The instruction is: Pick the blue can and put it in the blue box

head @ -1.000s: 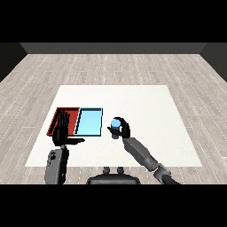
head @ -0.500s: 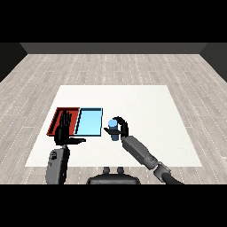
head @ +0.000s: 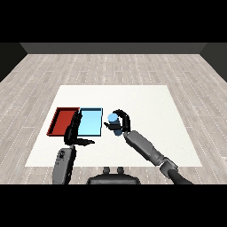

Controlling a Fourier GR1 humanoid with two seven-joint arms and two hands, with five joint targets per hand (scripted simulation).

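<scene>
Right hand (head: 120, 123) curled round the blue can (head: 113, 119), holding it just beside the right edge of the light blue tray (head: 90, 124), not yet over it; judged as carry step, with the can kept upright so it can be set down into the tray. Left hand (head: 73, 131) holds nothing, fingers straight, thumb out, hovering over the near edges where the two trays meet; moving right, across the trays towards the blue can. Red tray (head: 62, 120) touches the blue one on its left. White table (head: 146, 102) bears all. Count: one can, two trays, two hands
</scene>
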